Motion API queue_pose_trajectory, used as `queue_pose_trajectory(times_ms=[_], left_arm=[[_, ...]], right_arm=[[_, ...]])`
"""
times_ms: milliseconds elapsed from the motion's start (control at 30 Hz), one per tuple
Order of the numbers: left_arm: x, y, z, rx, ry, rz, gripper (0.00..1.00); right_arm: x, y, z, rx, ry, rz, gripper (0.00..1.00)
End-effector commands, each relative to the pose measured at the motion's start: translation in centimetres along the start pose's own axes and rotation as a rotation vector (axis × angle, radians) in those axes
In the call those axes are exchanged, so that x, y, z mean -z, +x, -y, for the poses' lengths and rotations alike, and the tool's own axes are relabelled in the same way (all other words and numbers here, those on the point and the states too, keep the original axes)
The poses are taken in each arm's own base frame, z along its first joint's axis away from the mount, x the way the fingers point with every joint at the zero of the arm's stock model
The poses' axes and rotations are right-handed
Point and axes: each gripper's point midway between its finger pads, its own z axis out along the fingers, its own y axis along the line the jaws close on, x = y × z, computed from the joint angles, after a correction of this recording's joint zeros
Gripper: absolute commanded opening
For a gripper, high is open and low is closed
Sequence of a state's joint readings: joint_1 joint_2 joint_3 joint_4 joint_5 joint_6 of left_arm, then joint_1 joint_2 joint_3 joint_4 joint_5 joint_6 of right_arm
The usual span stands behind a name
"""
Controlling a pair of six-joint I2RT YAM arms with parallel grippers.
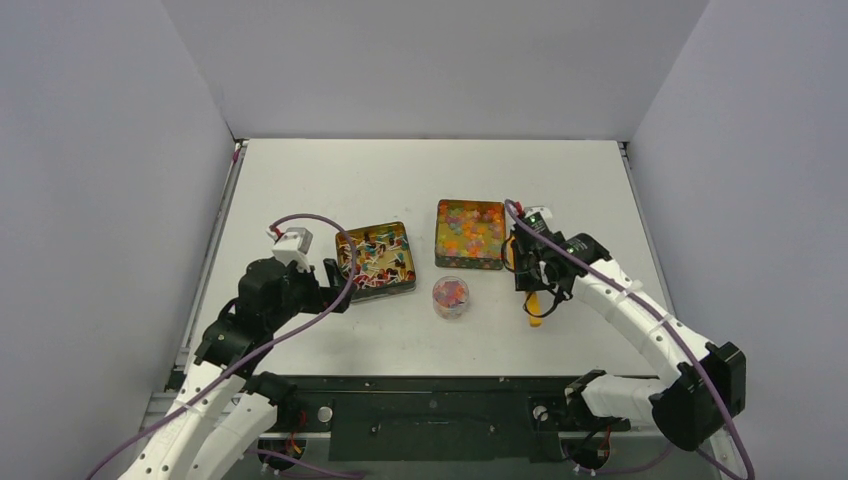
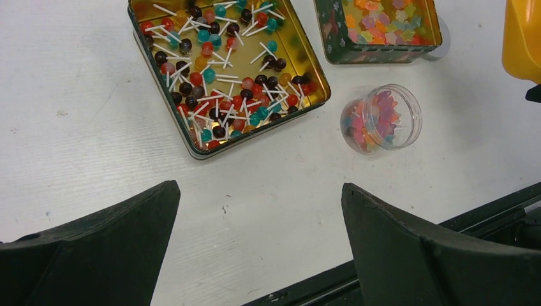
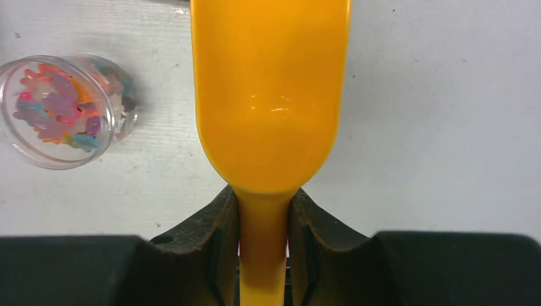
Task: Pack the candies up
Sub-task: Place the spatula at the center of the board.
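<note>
1. My left gripper (image 2: 259, 188) hangs over the white table (image 1: 300, 180), on the near side of the left tin. Its two black fingers (image 2: 96, 252) are spread wide, with nothing between them.
2. My right gripper (image 3: 263, 210) is clamped tight on the narrow handle of a glossy orange plastic scoop (image 3: 271, 95). The scoop's bowl points away from the wrist, over bare table.
3. The candies (image 1: 468, 230) come in two kinds, split across three containers in the middle of the table.
4. Small ball lollipops (image 2: 220, 76) on white sticks, in red, teal and dark colours, lie in a loose heap in a square gold-lined metal tin (image 2: 296, 54). That tin sits just ahead of the left gripper.
5. Pastel sweets (image 2: 383, 22) in orange, yellow, pink and green fill a second square metal tin with a dark patterned wall (image 2: 376, 56). It sits to the right of the first tin, with a gap of table between them.
6. More of those pastel sweets sit in a small round clear plastic jar (image 1: 451, 297). The jar stands on the table nearer the arm bases than either tin, roughly below the gap between them and apart from both.
7. In the top view the scoop is to the right of the jar, near the second tin's near-right corner. I cannot tell whether its tip touches the table.
</note>
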State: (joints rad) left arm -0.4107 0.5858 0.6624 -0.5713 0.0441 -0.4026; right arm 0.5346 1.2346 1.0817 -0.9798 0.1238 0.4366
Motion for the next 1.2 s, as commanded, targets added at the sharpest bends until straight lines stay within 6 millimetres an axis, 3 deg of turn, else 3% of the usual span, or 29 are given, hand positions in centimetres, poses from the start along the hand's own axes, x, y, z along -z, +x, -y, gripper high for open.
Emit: queue_pose_trajectory(times_ms=[0,200,333,700,1167], left_arm=[[-0.3,-1.4,0.9,-0.018,0.041,0.043,0.96],[-0.6,-1.1,0.6,-0.017,0.026,0.025,0.96],[-0.6,-1.2,0.6,-0.016,0.024,0.027,0.96],[-0.8,-0.9,0.6,-0.016,0.024,0.014,0.96],[-0.9,-0.9,0.4,-0.011,0.013,0.011,0.96]], right_arm=[[0.4,-2.4,0.5,-0.033,0.062,0.226,0.00],[-0.7,0.1,-1.2,-0.122,0.048,0.310,0.00],[-2.7,1.9,-1.0,-0.208,0.072,0.345,0.00],[-5.7,3.5,0.6,-0.313,0.145,0.392,0.00],[-9.5,6.3,0.7,-0.379,0.135,0.297,0.01]])
